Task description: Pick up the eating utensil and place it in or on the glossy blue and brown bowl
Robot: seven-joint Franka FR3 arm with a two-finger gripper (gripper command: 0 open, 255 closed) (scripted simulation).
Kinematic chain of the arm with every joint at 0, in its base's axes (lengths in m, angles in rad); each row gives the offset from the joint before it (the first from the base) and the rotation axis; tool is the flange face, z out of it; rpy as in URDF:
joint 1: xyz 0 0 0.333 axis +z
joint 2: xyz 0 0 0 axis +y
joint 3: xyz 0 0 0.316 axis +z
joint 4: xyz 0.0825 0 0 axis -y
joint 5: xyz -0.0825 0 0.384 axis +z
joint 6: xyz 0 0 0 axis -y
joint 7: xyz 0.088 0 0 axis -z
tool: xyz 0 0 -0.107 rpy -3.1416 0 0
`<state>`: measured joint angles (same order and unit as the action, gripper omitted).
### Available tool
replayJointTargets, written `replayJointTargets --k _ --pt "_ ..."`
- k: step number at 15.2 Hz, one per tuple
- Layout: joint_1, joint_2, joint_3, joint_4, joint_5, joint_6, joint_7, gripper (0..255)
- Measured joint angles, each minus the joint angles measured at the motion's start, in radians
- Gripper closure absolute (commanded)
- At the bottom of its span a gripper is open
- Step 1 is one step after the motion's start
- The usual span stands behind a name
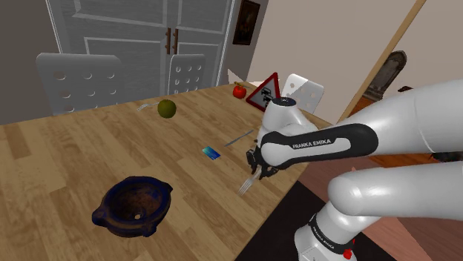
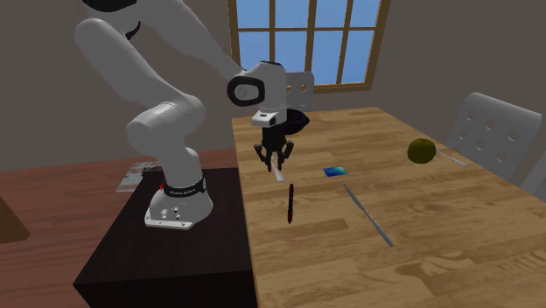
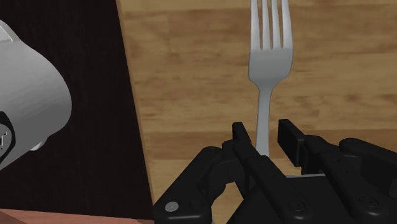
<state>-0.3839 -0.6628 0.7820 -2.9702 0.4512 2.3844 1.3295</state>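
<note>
A silver fork (image 3: 270,57) lies on the table beneath my gripper (image 3: 264,145), whose black fingers (image 3: 240,137) are open around its handle. In the shoulder view the gripper (image 1: 256,164) is open at the fork (image 1: 246,184), which lies on the wooden table (image 1: 89,159), near the edge by the stand. The dark blue and brown bowl (image 1: 133,205) sits on the table toward the shoulder view's lower left, well apart from the fork. In the second exterior view the gripper (image 2: 274,156) is lowered over the fork (image 2: 280,170), which lies on the table near the stand-side edge.
On the table lie a green round fruit (image 1: 166,109), a small blue card (image 1: 211,153), a thin grey rod-like piece (image 2: 367,214) and a red-and-black pen (image 2: 290,203). A red fruit (image 1: 238,91) and a triangular sign (image 1: 265,93) stand at the far corner. Chairs (image 1: 78,81) line the far side.
</note>
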Motion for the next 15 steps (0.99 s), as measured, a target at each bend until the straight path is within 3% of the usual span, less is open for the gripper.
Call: replayJointTargets --k 15 --pt "0.026 -0.208 -0.138 0.101 -0.07 -0.307 -0.031 255"
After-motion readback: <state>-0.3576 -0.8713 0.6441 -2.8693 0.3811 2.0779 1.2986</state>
